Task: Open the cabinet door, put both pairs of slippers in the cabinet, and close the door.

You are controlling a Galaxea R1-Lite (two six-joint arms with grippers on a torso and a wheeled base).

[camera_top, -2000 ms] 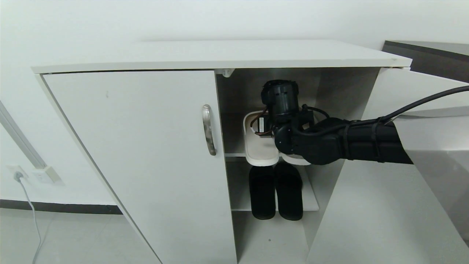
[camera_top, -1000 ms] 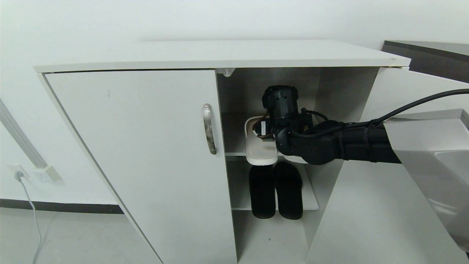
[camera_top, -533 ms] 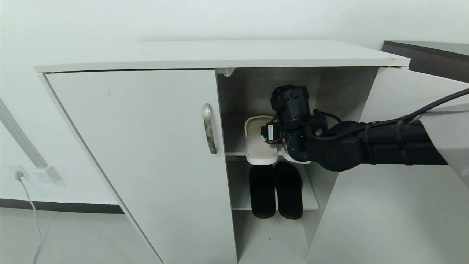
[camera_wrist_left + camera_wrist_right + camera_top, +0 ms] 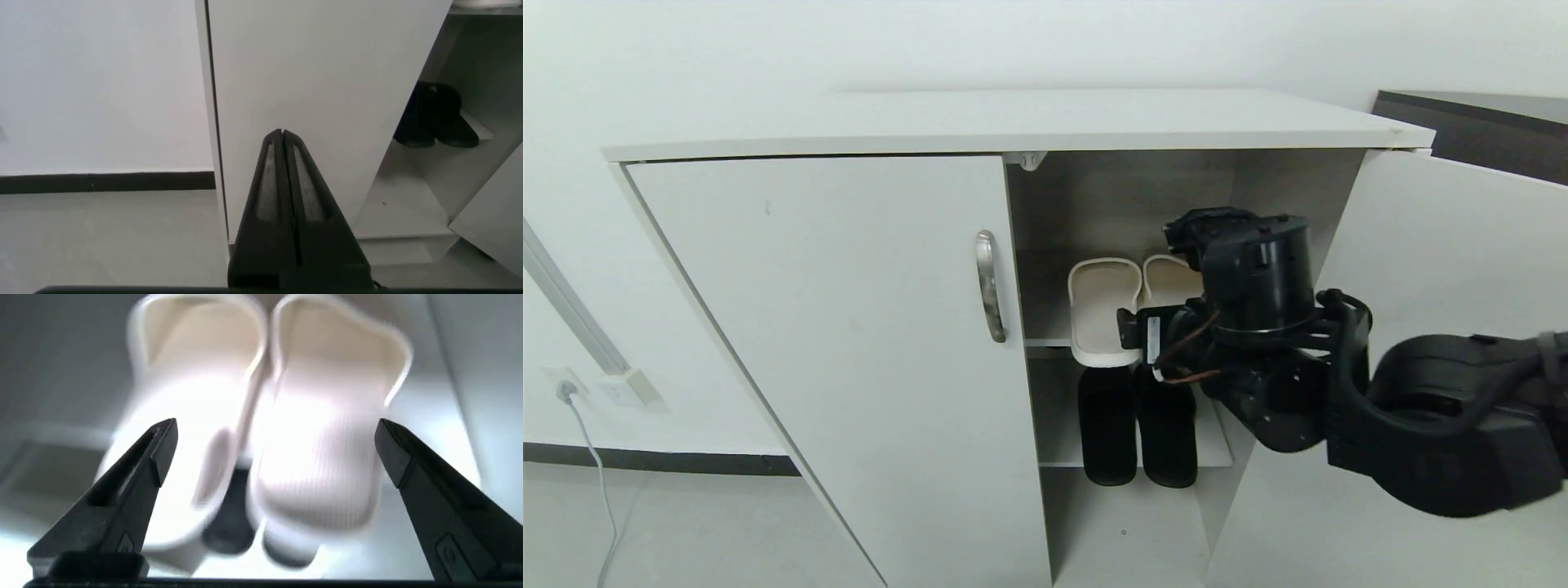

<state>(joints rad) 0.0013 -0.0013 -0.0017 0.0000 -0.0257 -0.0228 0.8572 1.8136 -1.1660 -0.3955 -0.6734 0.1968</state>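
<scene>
Both pairs sit in the open cabinet (image 4: 1013,122).
White slippers (image 4: 1103,314) lie on the upper shelf (image 4: 1041,302), black slippers (image 4: 1135,425) on the lower; your right jaws hang spread and empty before the white pair, your left jaws pressed together near the shut left door (image 4: 849,327).

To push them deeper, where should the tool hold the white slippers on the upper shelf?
Grip the heel ends of the white slippers, coming straight in from the cabinet's open front. They lie flat, side by side, heels overhanging the shelf edge, so the open right tool can reach both.
</scene>
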